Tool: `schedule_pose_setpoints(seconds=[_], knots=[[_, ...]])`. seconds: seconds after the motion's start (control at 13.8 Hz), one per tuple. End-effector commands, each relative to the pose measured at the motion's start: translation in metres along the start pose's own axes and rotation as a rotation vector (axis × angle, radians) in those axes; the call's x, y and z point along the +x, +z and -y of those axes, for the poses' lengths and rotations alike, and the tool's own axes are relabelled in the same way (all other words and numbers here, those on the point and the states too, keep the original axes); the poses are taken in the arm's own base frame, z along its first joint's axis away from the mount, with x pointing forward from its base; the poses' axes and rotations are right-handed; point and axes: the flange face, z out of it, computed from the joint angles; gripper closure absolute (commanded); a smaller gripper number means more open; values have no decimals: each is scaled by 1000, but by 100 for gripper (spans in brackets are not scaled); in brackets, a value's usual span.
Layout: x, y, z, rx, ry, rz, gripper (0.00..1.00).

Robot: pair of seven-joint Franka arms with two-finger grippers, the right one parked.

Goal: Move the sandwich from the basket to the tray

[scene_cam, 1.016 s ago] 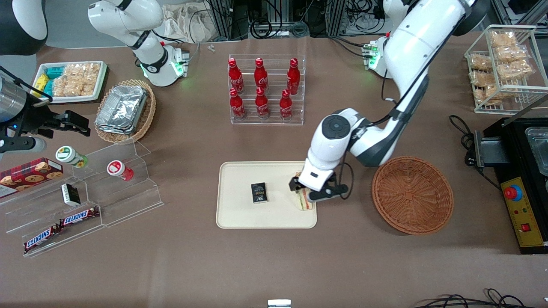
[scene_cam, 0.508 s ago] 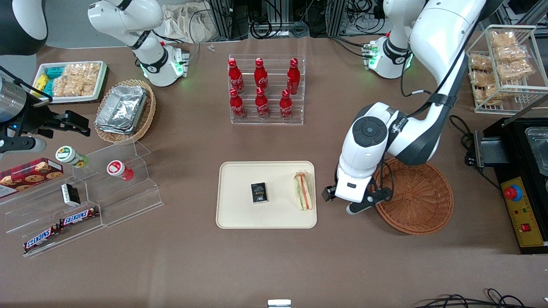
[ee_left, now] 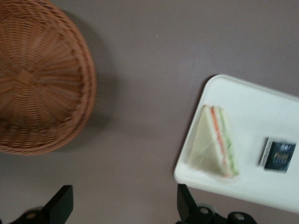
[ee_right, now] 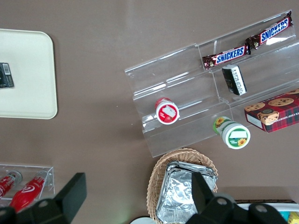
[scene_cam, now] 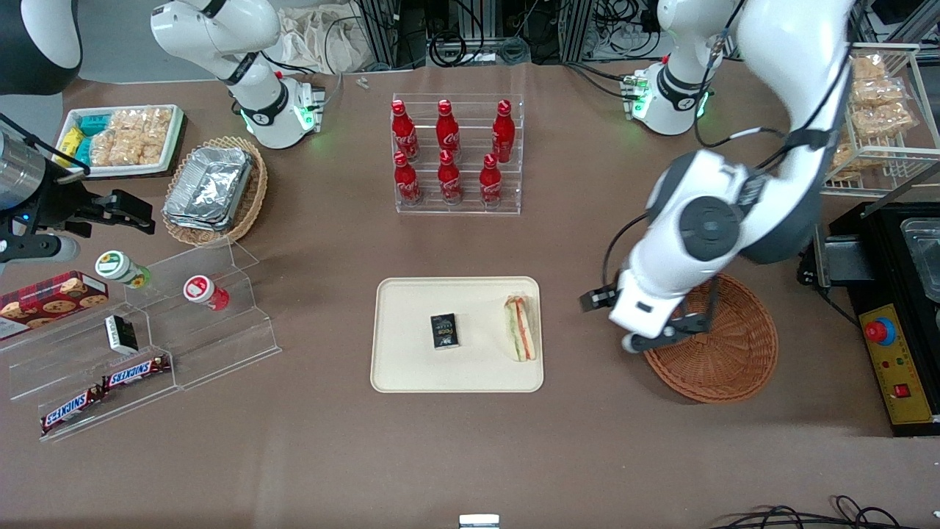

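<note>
Sandwich [scene_cam: 519, 328]: 1 clear-wrapped triangular wedge, pale bread with red-orange and green layers, lying flat on the tray [scene_cam: 411, 367] near the edge that faces the basket [scene_cam: 727, 353]. Tray: cream, rectangular, rounded corners. Basket: round, reddish-brown wicker, apart from the tray. Claw [scene_cam: 646, 334]: spread wide, over the basket rim.

Woven wicker basket [scene_cam: 723, 353], rough, beside the open gripper [ee_left: 122, 210]; smooth matt plastic tray [scene_cam: 411, 360]; sandwich [scene_cam: 519, 328] in glossy clear wrap.

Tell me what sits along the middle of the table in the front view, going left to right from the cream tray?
tray → small black packet → sandwich → bare tabletop → open, empty gripper → basket.
</note>
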Motion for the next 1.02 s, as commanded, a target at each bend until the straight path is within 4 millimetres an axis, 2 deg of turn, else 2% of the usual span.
schedule_pose_setpoints(seconds=[0.0,0.15,0.29,0.44,0.73,0.94], knots=[[-12,-63,66,22,50,44,0],[-22,-102,110,28,51,56,0],[-45,-133,132,58,40,55,0],[-56,-157,152,51,24,30,0],[-51,-181,166,31,141,21,0],[-51,-180,167,34,137,25,0]])
